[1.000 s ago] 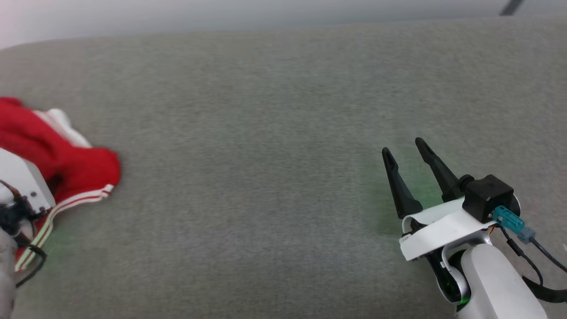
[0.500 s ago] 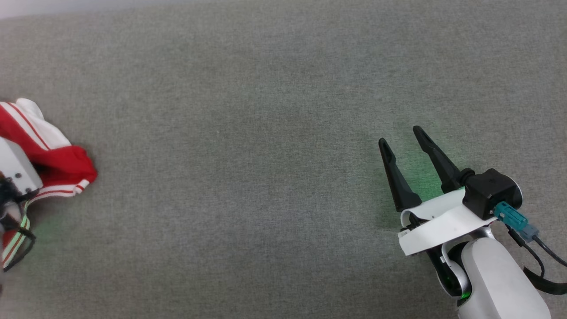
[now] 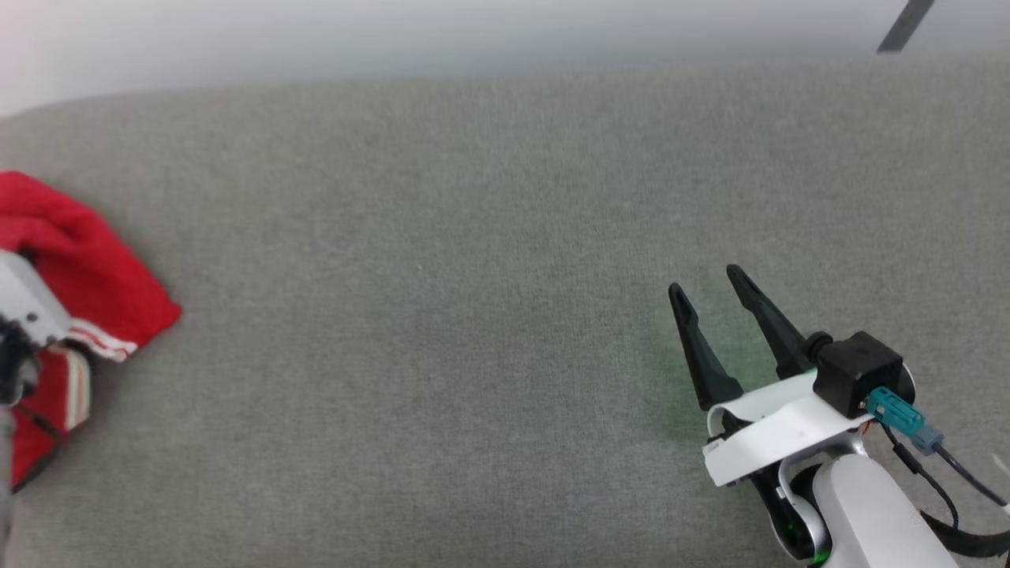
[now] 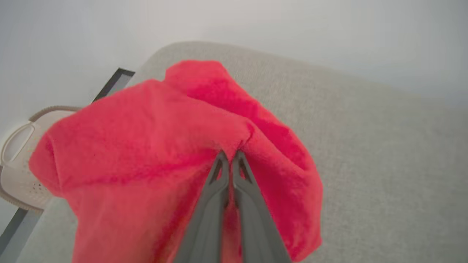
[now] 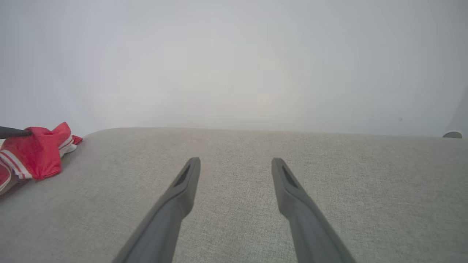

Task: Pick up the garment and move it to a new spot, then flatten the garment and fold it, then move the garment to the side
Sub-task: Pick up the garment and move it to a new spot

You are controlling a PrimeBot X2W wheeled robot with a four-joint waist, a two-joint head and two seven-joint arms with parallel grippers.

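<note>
Garments: one, the garment (image 3: 87,276), a red bunch with a strip of red-and-white striped trim along its lower fold.
Grippers: two, the left gripper (image 4: 229,155) and the right gripper (image 3: 705,282).
Carrier: one grey fabric surface (image 3: 442,315); its far edge meets a pale wall (image 3: 473,31).
Other things: one white perforated basket (image 4: 18,160) beyond the surface's corner, in the left wrist view.
Garment's place: at the left edge of the grey fabric surface, well apart from the right gripper. Whether its lower folds rest on the surface cannot be told.
Left fingers: pressed together, with no gap to speak of, pinching a ridge of the garment's red cloth; the cloth drapes down on both sides of them.
Right fingers: spread wide, holding nothing, over the right part of the surface, with bare grey fabric between them. The tips do not touch it.
Light: a green glow (image 3: 750,355) lies on the fabric around the right fingers.
Change in view: half a second ago the head view showed almost only surface; now the far edge and wall are back at the top, so the camera has moved.
Change in garment: half a second ago a white sleeve with a red stripe lay uppermost; now plain red cloth is on top.
Change in right gripper: its spread is the same as before.
</note>
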